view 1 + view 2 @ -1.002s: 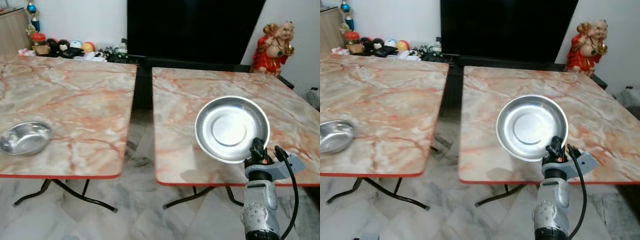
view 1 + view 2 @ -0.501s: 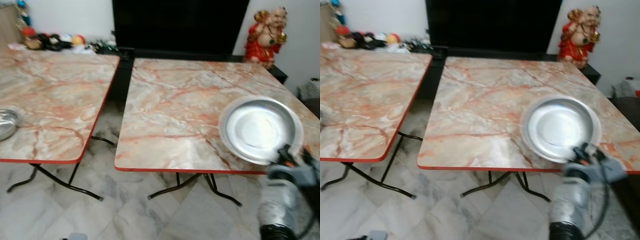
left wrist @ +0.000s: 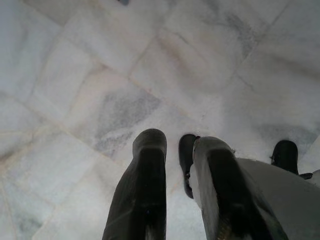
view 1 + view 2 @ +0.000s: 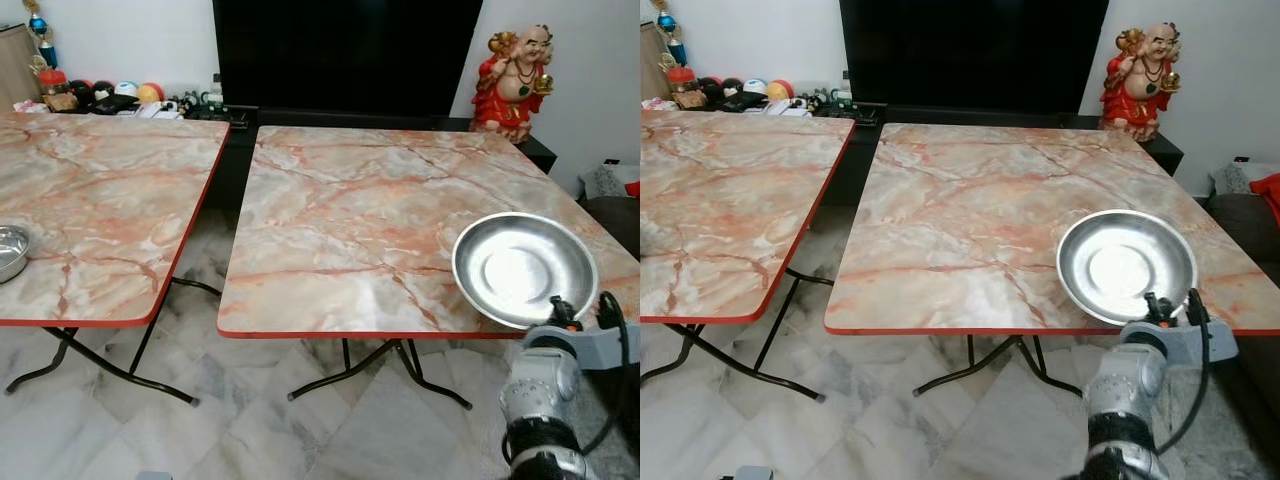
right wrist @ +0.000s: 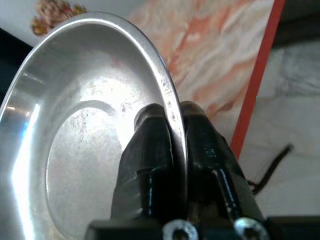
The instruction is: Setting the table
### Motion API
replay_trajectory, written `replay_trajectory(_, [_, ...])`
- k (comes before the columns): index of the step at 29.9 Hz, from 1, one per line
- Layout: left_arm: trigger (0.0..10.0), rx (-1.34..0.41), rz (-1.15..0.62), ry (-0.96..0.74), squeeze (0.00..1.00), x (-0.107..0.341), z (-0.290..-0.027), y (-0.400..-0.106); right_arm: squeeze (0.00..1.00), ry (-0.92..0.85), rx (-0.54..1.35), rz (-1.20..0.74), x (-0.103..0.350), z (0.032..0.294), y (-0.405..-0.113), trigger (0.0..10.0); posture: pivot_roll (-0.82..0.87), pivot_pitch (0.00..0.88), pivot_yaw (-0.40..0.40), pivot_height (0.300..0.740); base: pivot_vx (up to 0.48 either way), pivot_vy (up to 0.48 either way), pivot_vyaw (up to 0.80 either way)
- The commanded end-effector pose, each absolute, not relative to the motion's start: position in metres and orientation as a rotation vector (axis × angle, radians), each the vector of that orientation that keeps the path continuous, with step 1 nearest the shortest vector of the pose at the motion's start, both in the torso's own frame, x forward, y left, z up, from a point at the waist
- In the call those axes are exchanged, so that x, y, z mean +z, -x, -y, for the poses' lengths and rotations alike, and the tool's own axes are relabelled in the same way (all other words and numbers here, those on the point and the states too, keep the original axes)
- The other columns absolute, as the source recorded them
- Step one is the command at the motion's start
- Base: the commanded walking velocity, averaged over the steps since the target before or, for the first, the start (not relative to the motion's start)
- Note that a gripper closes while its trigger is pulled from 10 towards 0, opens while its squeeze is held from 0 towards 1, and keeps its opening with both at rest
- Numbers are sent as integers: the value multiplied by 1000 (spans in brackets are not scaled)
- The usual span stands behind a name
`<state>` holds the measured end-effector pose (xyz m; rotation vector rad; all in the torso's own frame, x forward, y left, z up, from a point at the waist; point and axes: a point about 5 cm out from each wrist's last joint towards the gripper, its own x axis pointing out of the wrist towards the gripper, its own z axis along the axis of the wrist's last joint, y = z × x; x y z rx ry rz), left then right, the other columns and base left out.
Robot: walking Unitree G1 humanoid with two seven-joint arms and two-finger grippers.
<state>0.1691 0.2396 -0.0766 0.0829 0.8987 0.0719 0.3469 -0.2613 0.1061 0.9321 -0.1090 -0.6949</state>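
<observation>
Since a second ago the camera has swung toward the right-hand table; the steel plate (image 4: 524,268), then above that table's middle front, is now sitting over its front right corner.

From the head views: two marble-patterned tables are standing side by side with a narrow gap between them, the right table (image 4: 360,225) edged in red along its front, the left table (image 4: 100,200) carrying one small steel bowl (image 4: 10,250) at its near edge. The plate is round, shiny and shallow, tilted toward the camera, held at its near rim by the right gripper (image 4: 557,318). Bare marble is lying open beside the plate. One red statue (image 4: 511,84) is standing behind.

From the right wrist: two black fingers (image 5: 150,150) are pinching the plate's thin rim.

From the left wrist: the left gripper (image 3: 172,150) is hanging above floor tiles (image 3: 90,75), fingers slightly apart, empty.
</observation>
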Motion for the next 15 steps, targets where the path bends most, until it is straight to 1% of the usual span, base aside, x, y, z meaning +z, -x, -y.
replay_trajectory(1, [10000, 72, -911, -88, 0, -78, -242, -165, 0, -930, -692, 126, 116, 263, -353, 10000, 110, 8, -62, 740, 0, 0, 0])
replay_trajectory(6, [10000, 93, -894, -75, 0, -77, -243, -165, 0, -878, -597, 152, 123, 247, -360, 10000, 115, 12, -64, 740, 0, 0, 0])
replay_trajectory(10, [10000, 95, -895, -74, 0, -78, -244, -164, 0, -877, -591, 163, 120, 245, -359, 10000, 110, 15, -61, 740, 313, 0, 0])
replay_trajectory(15, [10000, 100, -905, -73, 0, -79, -243, -160, 0, -867, -599, 177, 117, 249, -354, 10000, 107, 15, -65, 740, 347, 0, 0])
